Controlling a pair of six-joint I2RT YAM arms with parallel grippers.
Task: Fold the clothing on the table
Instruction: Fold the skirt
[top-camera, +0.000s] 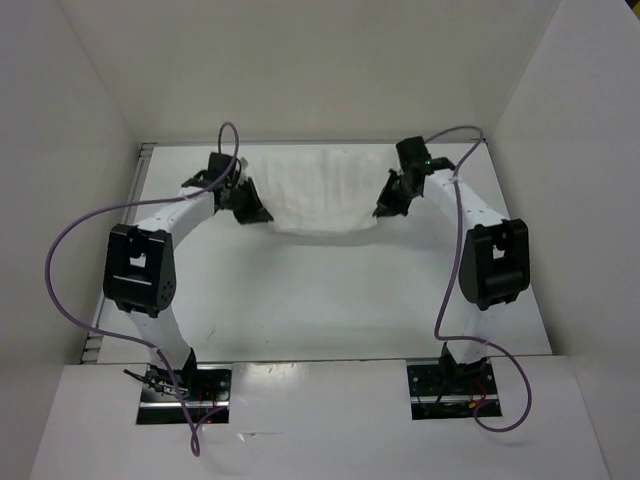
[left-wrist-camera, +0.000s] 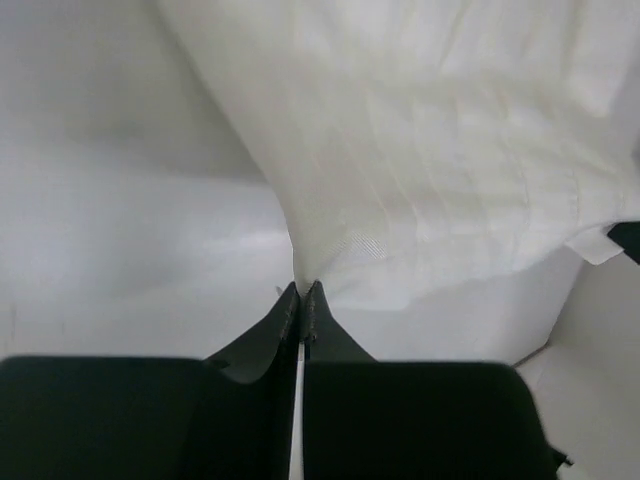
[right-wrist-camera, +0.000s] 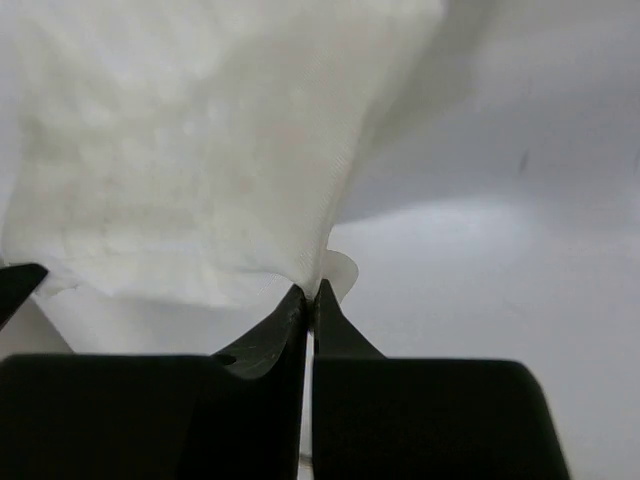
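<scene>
Holding two corners of the clothing (top-camera: 325, 188), both arms are placed for the fold.

Top view: the clothing lies at the far middle of the tabletop (top-camera: 320, 300), its far hem close to the tabletop's far edge. The left hand (top-camera: 258, 212) meets it toward the tabletop's far left and the right hand (top-camera: 385, 208) toward the far right. The near hem sags between them.

Left wrist view: the left hand (left-wrist-camera: 303, 290) is fully closed with a pinch of the clothing (left-wrist-camera: 430, 150) caught at its tips. The cloth fans away from the pinch, showing faint ribbed lines.

Right wrist view: the right hand (right-wrist-camera: 308, 290) is likewise closed tight on a corner of the clothing (right-wrist-camera: 180, 150), with a small tab of fabric showing beside the tips.

Step judged: carrying the held edge over the rest of the garment. To do this well, both hands should probably travel together at equal height and pace, with the hem stretched but not strained. They should lift enough that the cloth does not drag on the tabletop, and lay the edge square before releasing. Each pinch looks shallow, so a jerk could pull a corner free.
</scene>
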